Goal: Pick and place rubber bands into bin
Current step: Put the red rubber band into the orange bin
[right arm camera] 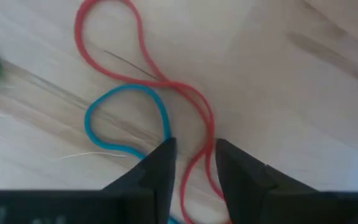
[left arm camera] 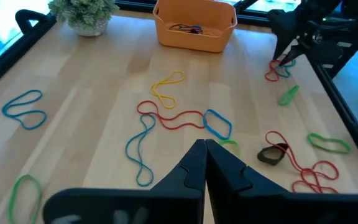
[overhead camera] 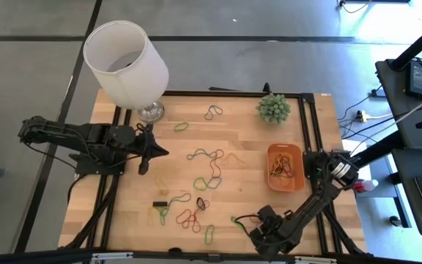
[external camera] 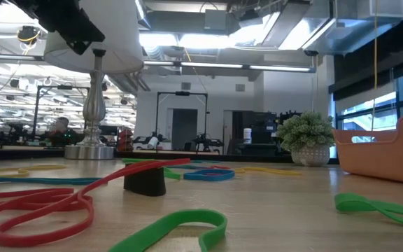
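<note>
A light wooden table (overhead camera: 240,139) is carrying scattered rubber bands (overhead camera: 205,170). An orange bin (overhead camera: 285,167), a small potted plant (overhead camera: 273,108) and a white-shaded lamp (overhead camera: 127,62) are sitting on it too.

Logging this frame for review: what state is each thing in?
Right gripper: open, low over the table, fingers astride a red band.
Left gripper: shut, empty, waiting near the lamp.
Bin: upright, some bands inside.
Other rubber bands: loose on the table.
Lamp: upright.
Plant: upright.
</note>
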Controlling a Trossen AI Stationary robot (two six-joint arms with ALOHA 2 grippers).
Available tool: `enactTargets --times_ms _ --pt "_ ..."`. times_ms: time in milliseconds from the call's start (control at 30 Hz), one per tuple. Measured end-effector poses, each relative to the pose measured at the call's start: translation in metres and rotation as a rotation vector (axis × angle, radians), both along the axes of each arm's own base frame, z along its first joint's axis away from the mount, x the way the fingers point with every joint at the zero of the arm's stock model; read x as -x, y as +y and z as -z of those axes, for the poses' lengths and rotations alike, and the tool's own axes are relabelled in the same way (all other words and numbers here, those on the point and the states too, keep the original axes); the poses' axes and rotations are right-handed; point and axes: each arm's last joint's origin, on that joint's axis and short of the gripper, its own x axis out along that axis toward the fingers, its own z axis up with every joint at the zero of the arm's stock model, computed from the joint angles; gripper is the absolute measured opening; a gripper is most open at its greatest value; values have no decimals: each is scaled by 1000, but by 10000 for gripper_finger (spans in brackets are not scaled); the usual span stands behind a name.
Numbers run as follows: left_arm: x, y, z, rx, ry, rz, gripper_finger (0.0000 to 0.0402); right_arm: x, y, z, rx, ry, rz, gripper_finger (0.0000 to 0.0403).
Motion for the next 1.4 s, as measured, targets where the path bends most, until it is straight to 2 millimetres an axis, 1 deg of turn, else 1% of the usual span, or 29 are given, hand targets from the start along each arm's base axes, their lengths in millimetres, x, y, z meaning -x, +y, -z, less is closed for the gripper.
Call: enactTargets --times_ms 67,167,200,300,333,367,467,567,633,667,733,833,900,1000,1133,1267,1400 --pt "0 -1 0 12 0 -3 1 0 1 5 6 15 1 82" --pt "0 -2 0 26 0 -4 3 0 1 5 -9 37 5 21" --pt "0 -2 0 26 0 -1 3 1 0 3 -9 36 3 12" --pt "0 -3 0 26 0 5 1 2 -1 -12 -13 35 6 11" --pt "0 -3 0 25 0 6 1 4 -3 -19 8 51 7 7" --pt "0 -3 0 24 0 6 1 6 -5 -30 29 57 4 5" --pt "0 -3 0 23 -1 2 3 7 -7 -73 31 27 1 4" --pt "0 -3 0 22 0 2 3 11 -14 -100 127 71 -1 2" --pt "0 -3 0 22 -1 2 1 12 -18 -126 155 47 -6 2" --pt "0 -3 0 22 -1 2 1 13 -19 -136 157 35 -9 2" --pt "0 -3 0 22 0 1 2 11 -24 -148 147 -48 -38 2" --pt "0 -3 0 17 1 -4 5 9 -41 -163 167 -112 7 1" --pt "0 -3 0 16 0 -7 5 9 -55 -166 188 -130 33 1" --pt "0 -3 0 14 4 -9 3 7 -74 -162 218 -126 81 1" --pt "1 -3 1 14 7 -9 1 10 -104 -155 259 -86 132 0" --pt "0 -2 1 7 6 -19 5 23 -132 -147 282 -46 210 0" --pt "0 -1 1 -71 6 -15 3 38 -156 -131 271 4 305 0"
